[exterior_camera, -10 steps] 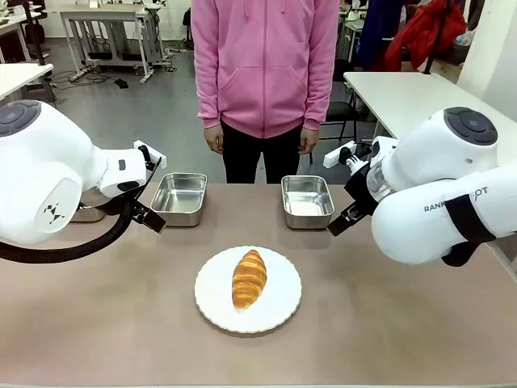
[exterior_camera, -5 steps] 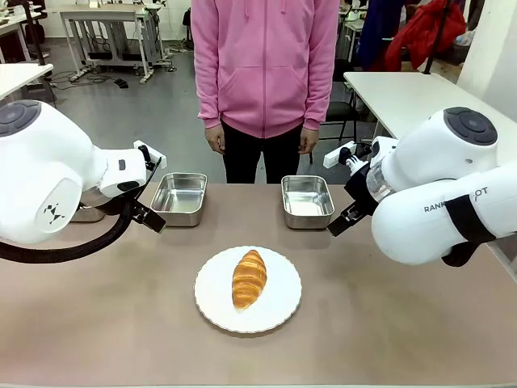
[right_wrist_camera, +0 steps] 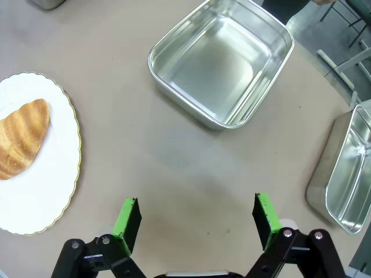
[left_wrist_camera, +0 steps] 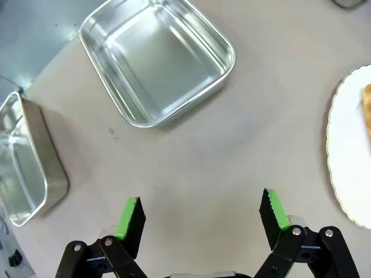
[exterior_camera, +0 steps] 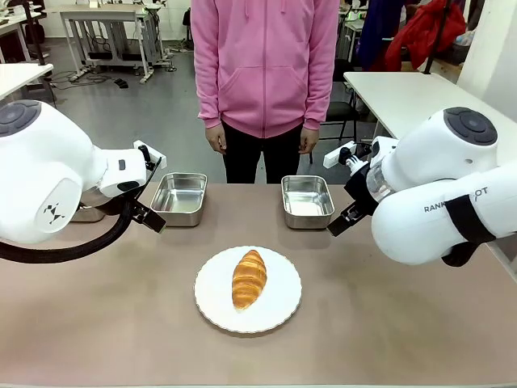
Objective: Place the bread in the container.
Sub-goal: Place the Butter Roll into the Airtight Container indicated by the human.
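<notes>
Bread lies untouched in the middle of the plate, so the task looks to be at its very start, with the pick-up not yet begun. In the right wrist view it sits ahead and to the left of the right end effector, whose green pads stand wide apart with nothing between them, above bare table. An empty container lies straight ahead of that end effector, and another pan is off to its right. The left end effector is likewise spread open and empty, with a pan ahead of it and one more to its left. The next move, as I judge it, is for one arm to swing over the plate, descend and close gently across the bread's width, since it would crush easily. Both arms sit folded at the table's sides, wrists angled down and inward.
</notes>
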